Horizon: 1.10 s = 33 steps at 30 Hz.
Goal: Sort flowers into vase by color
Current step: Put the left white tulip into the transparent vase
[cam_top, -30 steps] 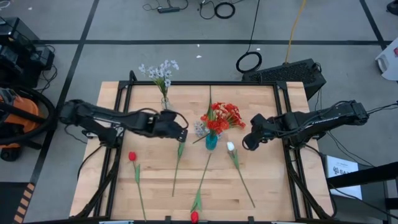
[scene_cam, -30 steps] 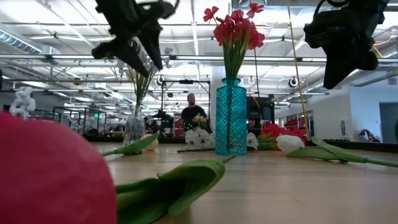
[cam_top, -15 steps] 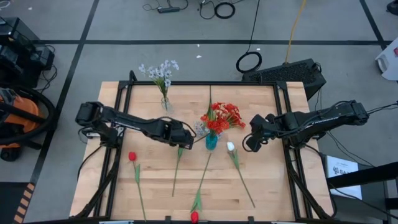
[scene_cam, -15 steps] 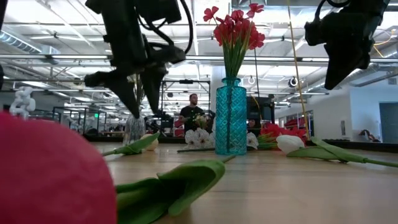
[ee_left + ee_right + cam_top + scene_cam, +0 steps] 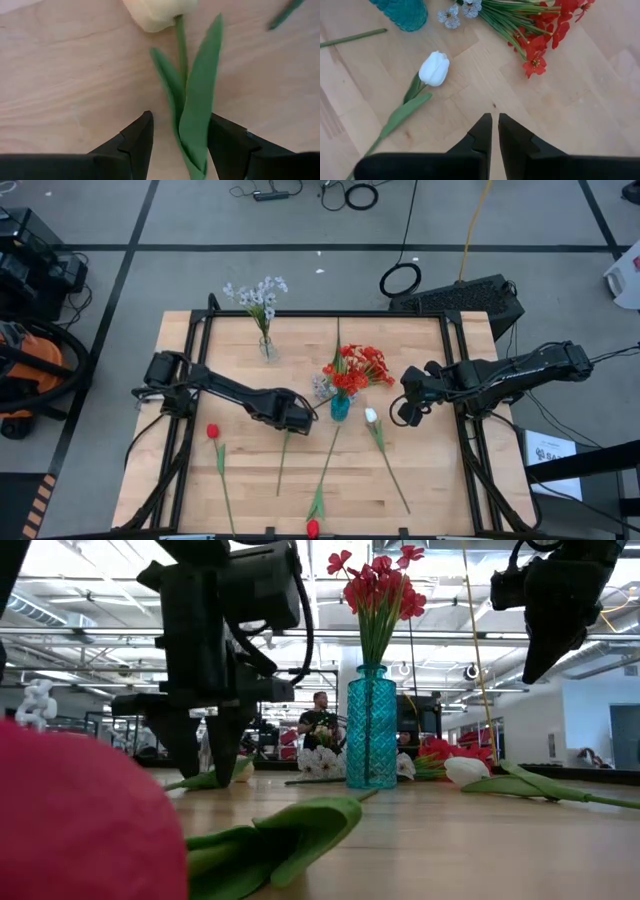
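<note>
My left gripper (image 5: 291, 420) is low over the table, open. Its fingers stand on either side of the stem and long leaf (image 5: 197, 117) of a cream-white tulip (image 5: 157, 12) lying flat, just below the bloom. In the high view the gripper hides that bloom; only the stem (image 5: 281, 468) shows. My right gripper (image 5: 408, 416) hangs shut above the table near a second white tulip (image 5: 434, 68). A teal vase (image 5: 340, 408) holds red flowers (image 5: 378, 585). A clear vase (image 5: 266, 346) holds pale bluish sprigs (image 5: 257, 294). My left gripper (image 5: 177, 145) comes from above, pointing down, with its fingers across the tulip's stem. One finger (image 5: 227, 145) stands right at the edge of the leaf (image 5: 202, 150). I cannot tell whether it touches.
A red cluster (image 5: 377, 364) and a pale sprig (image 5: 320, 388) lie beside the teal vase. Two red tulips lie on the table, one at the left (image 5: 212, 431), one at the near edge (image 5: 313, 528). Bare wood shows at the far right and near left.
My left gripper has moved from beside the clear vase toward the table's near edge and down, ending low over the cream tulip's stem. The flowers have stayed where they were.
</note>
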Tool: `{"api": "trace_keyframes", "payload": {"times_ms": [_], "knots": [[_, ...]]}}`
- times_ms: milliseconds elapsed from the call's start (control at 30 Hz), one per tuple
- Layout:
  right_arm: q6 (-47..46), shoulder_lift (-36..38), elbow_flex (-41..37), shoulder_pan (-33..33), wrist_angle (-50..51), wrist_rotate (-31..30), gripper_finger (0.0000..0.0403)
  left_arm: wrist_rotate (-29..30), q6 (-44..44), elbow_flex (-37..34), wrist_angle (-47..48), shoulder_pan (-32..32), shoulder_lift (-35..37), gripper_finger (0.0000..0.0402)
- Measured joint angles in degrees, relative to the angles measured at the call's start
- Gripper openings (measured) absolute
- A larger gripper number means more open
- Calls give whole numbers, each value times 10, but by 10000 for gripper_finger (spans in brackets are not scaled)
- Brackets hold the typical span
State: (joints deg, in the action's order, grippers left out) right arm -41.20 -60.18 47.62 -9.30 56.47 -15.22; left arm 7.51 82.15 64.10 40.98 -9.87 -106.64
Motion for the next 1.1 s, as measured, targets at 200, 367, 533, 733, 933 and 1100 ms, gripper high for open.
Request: {"api": "trace_keyframes", "payload": {"times_ms": [200, 367, 533, 733, 933, 1100], "knots": [[2, 0, 0, 0, -1, -16, 25, -7, -1, 2, -1, 0, -20, 175], [13, 0, 0, 0, -9, -17, 25, -29, 0, 1, 5, 3, -18, 112], [36, 0, 0, 0, -14, -51, 25, -48, -18, -2, 14, 16, 3, 15], [23, 0, 0, 0, -15, -58, 25, 153, -106, -4, -10, 11, 159, 10], [18, 0, 0, 0, -24, -62, 25, 437, -263, -20, -11, 39, 334, 7], [18, 0, 0, 0, -40, -62, 25, 669, -466, -53, -151, 46, 426, 7]]}}
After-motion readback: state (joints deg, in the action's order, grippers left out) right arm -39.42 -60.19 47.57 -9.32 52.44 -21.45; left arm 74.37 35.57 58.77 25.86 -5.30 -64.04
